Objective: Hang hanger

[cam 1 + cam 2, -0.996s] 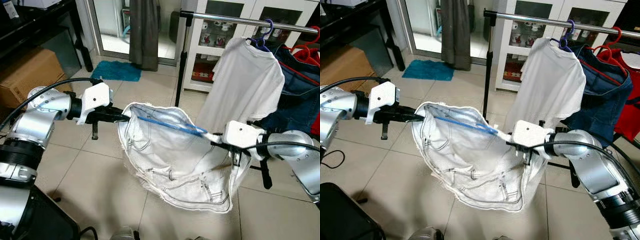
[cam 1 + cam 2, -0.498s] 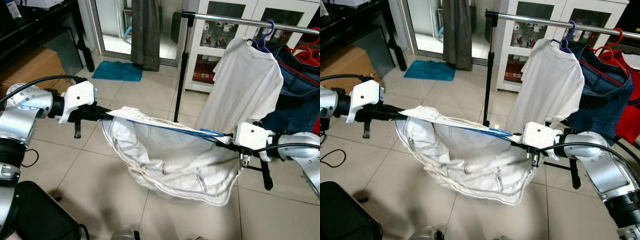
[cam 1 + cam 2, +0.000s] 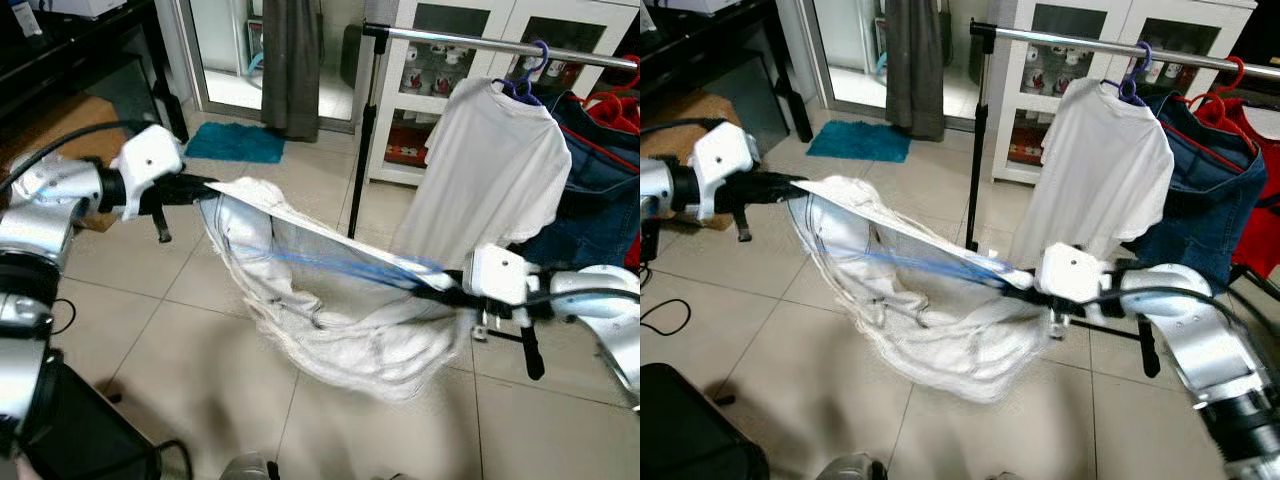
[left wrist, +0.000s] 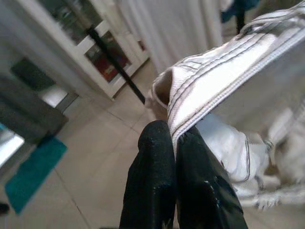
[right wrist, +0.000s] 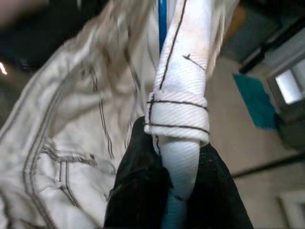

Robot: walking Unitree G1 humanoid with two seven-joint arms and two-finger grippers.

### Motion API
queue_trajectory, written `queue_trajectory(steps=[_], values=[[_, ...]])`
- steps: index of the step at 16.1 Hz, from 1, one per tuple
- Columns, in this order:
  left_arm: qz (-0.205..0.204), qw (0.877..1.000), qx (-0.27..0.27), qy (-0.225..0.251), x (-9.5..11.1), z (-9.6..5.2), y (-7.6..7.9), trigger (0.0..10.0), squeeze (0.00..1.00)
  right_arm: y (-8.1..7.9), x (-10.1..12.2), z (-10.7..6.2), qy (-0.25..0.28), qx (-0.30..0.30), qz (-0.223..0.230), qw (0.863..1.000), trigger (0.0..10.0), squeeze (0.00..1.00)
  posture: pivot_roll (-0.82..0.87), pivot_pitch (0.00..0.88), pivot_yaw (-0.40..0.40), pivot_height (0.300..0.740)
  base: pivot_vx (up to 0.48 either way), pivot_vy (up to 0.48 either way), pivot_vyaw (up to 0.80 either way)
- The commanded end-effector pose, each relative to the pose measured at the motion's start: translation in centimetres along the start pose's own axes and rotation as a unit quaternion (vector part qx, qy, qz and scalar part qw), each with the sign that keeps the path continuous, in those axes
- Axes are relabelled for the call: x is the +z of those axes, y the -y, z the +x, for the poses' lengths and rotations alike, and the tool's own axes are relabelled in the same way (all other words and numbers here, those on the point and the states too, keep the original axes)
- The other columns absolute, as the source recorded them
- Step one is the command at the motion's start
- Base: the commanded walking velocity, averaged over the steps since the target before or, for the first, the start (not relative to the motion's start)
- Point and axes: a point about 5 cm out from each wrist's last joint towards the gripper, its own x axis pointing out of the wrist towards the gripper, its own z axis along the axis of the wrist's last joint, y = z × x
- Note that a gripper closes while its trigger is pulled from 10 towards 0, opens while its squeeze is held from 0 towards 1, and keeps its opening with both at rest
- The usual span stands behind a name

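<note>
Left gripper (image 4: pixel 177 143) and right gripper (image 5: pixel 174 157) are each pinching 1 end of the white garment's (image 3: pixel 340 330) waistband, stretching it taut between them. The blue hanger (image 3: pixel 340 265) is lying inside along that span, sloping down toward the right gripper. The rail (image 3: pixel 480 40) is standing beyond and higher, nearer the right arm; the cloth is sagging, blurred, with dark stitching.

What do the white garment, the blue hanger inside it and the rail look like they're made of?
White garment: heavy woven cotton, probably denim or twill, judging by the dark topstitched seams and a belt loop in the right wrist view. Blue hanger: thin and smooth, likely plastic, though blurred. Rail: shiny, seemingly polished metal tube on a black post. Left hand and right hand each pinch the fabric.
</note>
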Motion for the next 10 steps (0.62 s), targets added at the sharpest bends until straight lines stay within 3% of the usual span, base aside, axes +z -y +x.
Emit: queue_trajectory(steps=[1, 2, 4, 5, 7, 8, 9, 10], values=[[-0.029, 0.998, 0.057, -0.002, -0.8, -0.6, -0.7, 0.0, 0.0, 0.8, 0.8, -1.2, 0.033, -0.023, 0.021, 0.999, 0.0, 0.0, 0.0, 0.0, -0.021, 0.74, 0.0, 0.0, 0.0], [-0.035, 0.997, 0.064, -0.007, -1.2, -0.2, -0.5, 0.0, 0.0, 0.8, 1.0, -1.2, 0.046, -0.026, 0.028, 0.998, 0.0, 0.0, 0.0, 0.0, -0.021, 0.74, 0.0, 0.0, 0.0], [-0.076, 0.993, 0.09, -0.012, -2.7, 1.9, 1.0, 0.0, 0.0, 1.1, 1.8, -1.5, 0.101, -0.055, 0.078, 0.99, 0.0, 0.0, 0.0, 0.0, -0.02, 0.74, 0.0, 0.0, 0.0], [-0.076, 0.993, 0.09, -0.012, -2.7, 1.9, 1.0, 0.0, 0.0, 1.1, 1.8, -1.5, 0.101, -0.055, 0.078, 0.99, 0.0, 0.0, 0.0, 0.0, -0.02, 0.74, 0.0, 0.0, 0.0], [-0.126, 0.988, 0.087, 0.026, -2.5, 4.3, 2.4, 0.0, 0.0, 1.4, 2.5, -1.4, 0.142, -0.082, 0.114, 0.98, 0.0, 0.0, 0.0, 0.0, -0.023, 0.74, 0.0, 0.0, 0.0], [-0.138, 0.987, 0.072, 0.042, -2.1, 6.2, 3.8, 0.0, 0.0, 1.7, 2.7, -1.2, 0.149, -0.106, 0.13, 0.975, 0.0, 0.0, -0.01, 0.0, -0.018, 0.74, 0.0, 0.0, 0.0], [-0.14, 0.987, 0.064, 0.048, -1.9, 6.9, 4.4, 0.0, 0.0, 1.8, 2.5, -1.0, 0.136, -0.117, 0.13, 0.975, 0.0, 0.0, -0.01, 0.0, -0.018, 0.74, 0.0, 0.0, 0.0], [-0.138, 0.987, 0.071, 0.051, -1.7, 7.6, 4.8, 10.0, 0.0, 2.2, 2.1, -0.9, 0.108, -0.14, 0.127, 0.976, 0.0, 0.0, -0.01, 0.0, -0.016, 0.74, 0.0, 0.0, 0.0]])
